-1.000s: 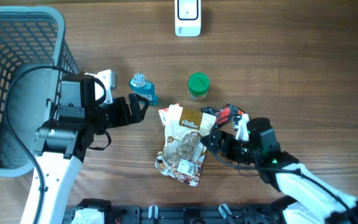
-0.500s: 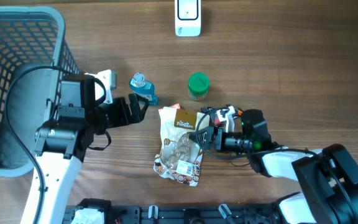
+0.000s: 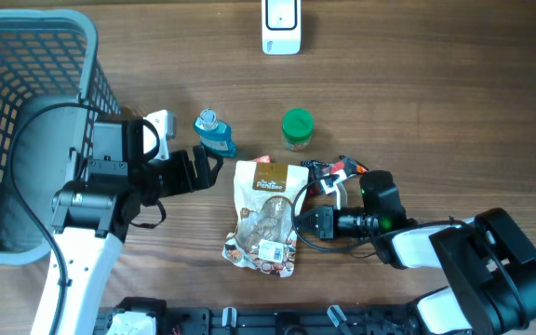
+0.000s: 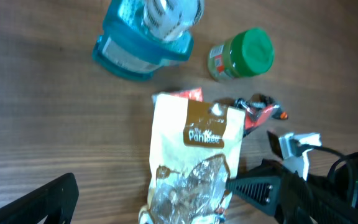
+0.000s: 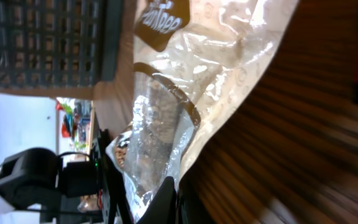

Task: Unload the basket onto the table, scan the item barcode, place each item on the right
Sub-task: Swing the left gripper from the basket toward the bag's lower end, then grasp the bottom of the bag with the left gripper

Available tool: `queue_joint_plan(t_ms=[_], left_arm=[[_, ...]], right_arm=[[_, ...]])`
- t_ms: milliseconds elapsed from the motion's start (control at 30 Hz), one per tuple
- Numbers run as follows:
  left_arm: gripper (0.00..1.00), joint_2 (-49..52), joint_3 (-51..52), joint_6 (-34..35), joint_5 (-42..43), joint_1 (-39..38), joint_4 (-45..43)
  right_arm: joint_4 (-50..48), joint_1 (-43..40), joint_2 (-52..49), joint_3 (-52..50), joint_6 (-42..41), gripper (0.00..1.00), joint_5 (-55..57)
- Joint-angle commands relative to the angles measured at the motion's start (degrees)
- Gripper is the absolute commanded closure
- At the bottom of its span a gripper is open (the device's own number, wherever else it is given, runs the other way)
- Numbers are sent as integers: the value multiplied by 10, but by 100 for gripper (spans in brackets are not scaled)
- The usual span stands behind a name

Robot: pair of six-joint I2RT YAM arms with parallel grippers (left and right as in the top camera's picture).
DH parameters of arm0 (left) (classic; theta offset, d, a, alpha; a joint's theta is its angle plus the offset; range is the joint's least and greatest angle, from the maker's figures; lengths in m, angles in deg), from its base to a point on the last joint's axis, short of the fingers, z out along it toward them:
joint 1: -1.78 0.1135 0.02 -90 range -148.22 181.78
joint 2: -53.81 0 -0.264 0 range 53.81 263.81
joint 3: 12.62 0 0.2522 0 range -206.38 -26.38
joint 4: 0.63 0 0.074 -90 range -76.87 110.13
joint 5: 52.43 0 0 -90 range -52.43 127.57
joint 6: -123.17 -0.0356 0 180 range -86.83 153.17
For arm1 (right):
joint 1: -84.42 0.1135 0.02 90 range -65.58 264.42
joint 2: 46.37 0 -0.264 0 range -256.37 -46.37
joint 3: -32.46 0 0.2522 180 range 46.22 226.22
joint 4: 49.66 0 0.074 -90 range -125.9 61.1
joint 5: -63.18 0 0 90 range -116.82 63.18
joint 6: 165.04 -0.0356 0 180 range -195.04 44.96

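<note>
Soft, even light in the overhead view, faint shadows. Glare streaks the glossy cream-and-brown snack pouch (image 5: 210, 56) in the right wrist view; the brown wooden table (image 5: 303, 155) there is blurred. Left wrist view slightly soft.

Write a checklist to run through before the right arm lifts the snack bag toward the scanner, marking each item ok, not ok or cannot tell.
1. Right jaws shut on the right edge of the snack bag: ok.
2. Barcode located: cannot tell. A white label faces up near the bag's lower end, but it is too small to read.
3. Scanner in view at the far edge, with nothing on it: ok.
4. Straight path from bag to scanner free: not ok. The green-lidded jar stands in between.
5. Left jaws open and apart from the bag: ok.
</note>
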Motion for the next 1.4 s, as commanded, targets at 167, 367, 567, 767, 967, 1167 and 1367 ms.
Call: queue_joint_plan(t_ms=[167,367,567,767,967,1167,1367], left_arm=[[0,-4,4,-12,29,-75,65],[0,-4,74,20,57,-109,31],[0,-3,198,96,147,-109,-72],[0,-3,257,139,149,-109,-73],[0,-3,321,175,157,-109,-90],[0,13,377,282,199,-109,-247],[0,87,397,380,230,-109,-408]], right_arm=[[-28,0,-5,-1,13,95,-50],[-49,-20,-4,-1,-18,95,-78],[-48,-20,-4,-1,-16,95,-75],[-48,-20,-4,-1,-16,95,-75],[-47,-20,-4,-1,-17,95,-76],[-45,-20,-4,-1,-16,95,-76],[-43,-20,-4,-1,-16,95,-75]])
